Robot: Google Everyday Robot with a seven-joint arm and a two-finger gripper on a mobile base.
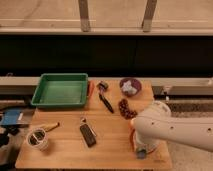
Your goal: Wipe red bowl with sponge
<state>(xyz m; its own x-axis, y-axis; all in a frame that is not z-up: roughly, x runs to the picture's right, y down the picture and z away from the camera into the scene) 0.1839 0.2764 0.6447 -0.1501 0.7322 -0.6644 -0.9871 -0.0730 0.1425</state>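
One end effector [141, 151] sat low over bowl [133, 136], at tabletop's [65, 155] front right corner | grip unreadable | sponge [142, 154] beneath | green tray [60, 90] bare | purple bowl [130, 87] held white contents

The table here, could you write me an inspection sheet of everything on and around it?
Surface: wooden table, wood top.
Job's things: red bowl near the front right edge, mostly hidden by the arm; sponge just below the arm's end.
Clutter: green tray, purple bowl, black oblong object, dish brush, small cup.
Claw: claw down at the red bowl.
Cables: nothing seen.
Surroundings: dark wall and a ledge behind the table.
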